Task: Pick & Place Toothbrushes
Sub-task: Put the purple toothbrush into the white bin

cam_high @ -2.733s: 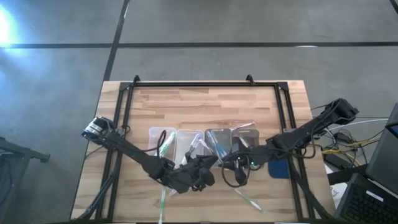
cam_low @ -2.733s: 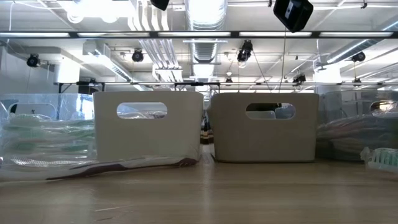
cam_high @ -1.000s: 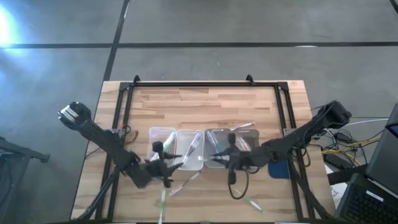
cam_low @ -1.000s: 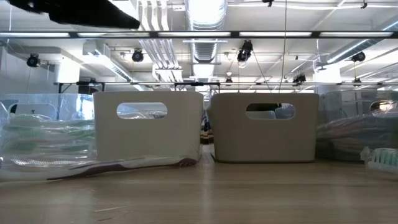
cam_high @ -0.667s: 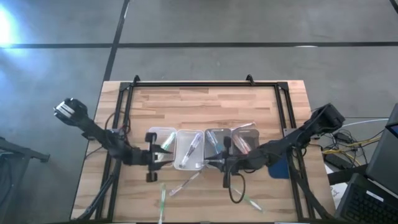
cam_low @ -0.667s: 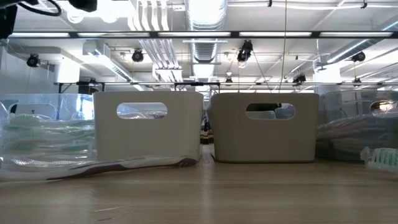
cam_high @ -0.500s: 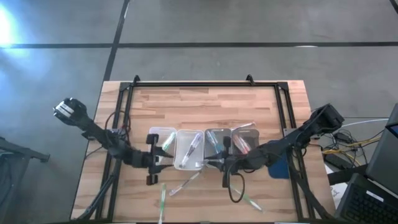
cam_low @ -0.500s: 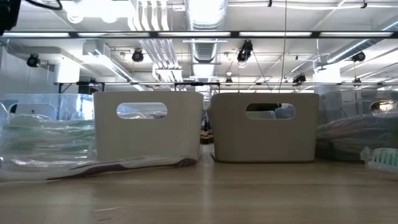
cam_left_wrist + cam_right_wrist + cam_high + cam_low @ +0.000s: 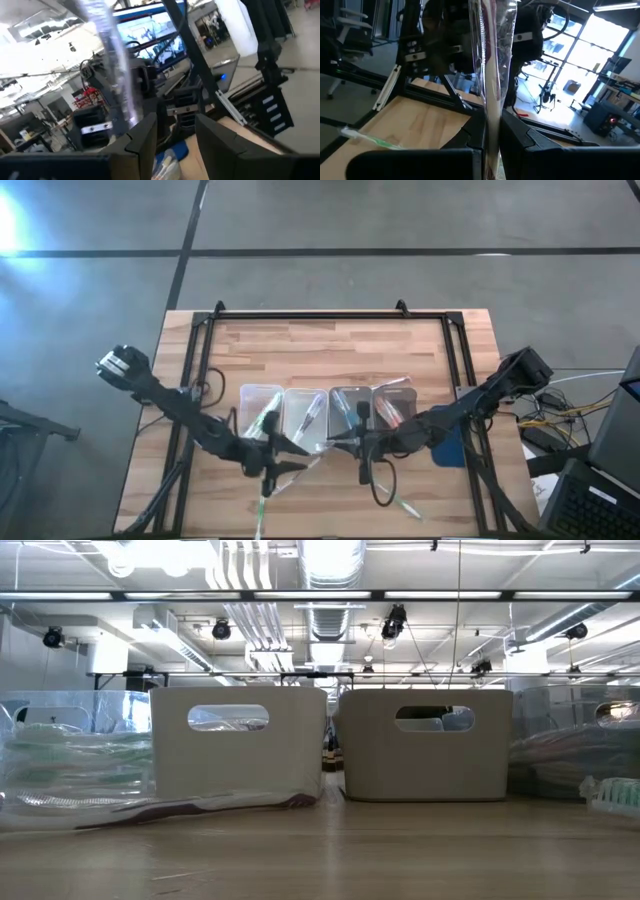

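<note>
Four clear trays [image 9: 305,420] stand in a row mid-table, each with wrapped toothbrushes inside. More toothbrushes lie loose on the wood near the near edge: a green one [image 9: 262,500], another [image 9: 400,502] and one [image 9: 300,470] by the trays. My right gripper [image 9: 338,442] [image 9: 491,125] is at the near edge of the third tray, shut on a clear-wrapped toothbrush [image 9: 490,60] with red-pink accents. My left gripper [image 9: 290,454] [image 9: 175,130] is just near of the two left trays, open. A clear-wrapped toothbrush [image 9: 112,65] stands beside one of its fingers; I cannot tell whether it touches. My right gripper pinches the red-pink toothbrush between its two fingers at one end of the wrapper [image 9: 491,107]. The fingers reach in level from the table's right side. The toothbrush sticks out beyond the fingertips, along the fingers, clear of the table.
A blue pad [image 9: 450,450] lies on the table's right side under the right arm. A black frame [image 9: 320,313] runs along the far and side edges. In the low view, two beige bins [image 9: 240,745] [image 9: 430,745] and clear bags [image 9: 70,760] stand beyond bare wood.
My left gripper has moved from the near-left edge of the leftmost tray toward the table's right and near edges. My right gripper has shifted slightly toward the left, then stayed at the third tray's near edge with its toothbrush.
</note>
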### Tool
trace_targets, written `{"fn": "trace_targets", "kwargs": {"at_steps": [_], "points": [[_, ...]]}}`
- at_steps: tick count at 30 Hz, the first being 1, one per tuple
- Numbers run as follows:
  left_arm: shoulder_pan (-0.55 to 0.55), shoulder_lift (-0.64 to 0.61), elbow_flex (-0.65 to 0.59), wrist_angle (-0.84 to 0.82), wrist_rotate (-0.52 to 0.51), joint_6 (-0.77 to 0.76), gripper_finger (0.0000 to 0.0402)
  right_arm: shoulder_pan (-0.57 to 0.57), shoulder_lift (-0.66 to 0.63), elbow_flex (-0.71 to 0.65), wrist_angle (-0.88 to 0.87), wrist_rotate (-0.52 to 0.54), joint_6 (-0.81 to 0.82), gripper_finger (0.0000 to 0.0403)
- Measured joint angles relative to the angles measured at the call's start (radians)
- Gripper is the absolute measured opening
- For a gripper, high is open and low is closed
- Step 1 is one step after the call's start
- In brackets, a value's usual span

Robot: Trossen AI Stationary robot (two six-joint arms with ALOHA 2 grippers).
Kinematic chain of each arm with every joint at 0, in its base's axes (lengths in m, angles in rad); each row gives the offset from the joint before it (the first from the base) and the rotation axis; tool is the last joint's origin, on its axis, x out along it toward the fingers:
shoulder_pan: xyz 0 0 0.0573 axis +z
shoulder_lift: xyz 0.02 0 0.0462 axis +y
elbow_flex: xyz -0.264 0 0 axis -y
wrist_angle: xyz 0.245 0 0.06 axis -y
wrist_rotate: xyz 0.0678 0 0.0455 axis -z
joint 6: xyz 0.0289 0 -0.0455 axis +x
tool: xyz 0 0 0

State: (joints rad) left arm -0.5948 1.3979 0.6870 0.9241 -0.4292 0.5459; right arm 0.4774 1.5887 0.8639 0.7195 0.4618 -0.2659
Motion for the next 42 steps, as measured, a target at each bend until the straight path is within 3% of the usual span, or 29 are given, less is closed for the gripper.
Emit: {"fn": "trace_targets", "kwargs": {"at_steps": [5,13,42], "points": [[0.01,0.073,0.064,0.0,-0.016,0.083,0.014,0.0,0.0,0.0,-0.003,-0.002,0.0,0.0023],[0.051,0.097,0.135,0.003,-0.071,0.041,0.0142,0.0,0.0,0.0,-0.004,-0.131,-0.004,0.0023],[0.125,0.139,0.165,-0.004,0.126,-0.071,0.0144,-0.005,0.0,0.0,-0.002,-0.122,-0.034,0.0023]]}}
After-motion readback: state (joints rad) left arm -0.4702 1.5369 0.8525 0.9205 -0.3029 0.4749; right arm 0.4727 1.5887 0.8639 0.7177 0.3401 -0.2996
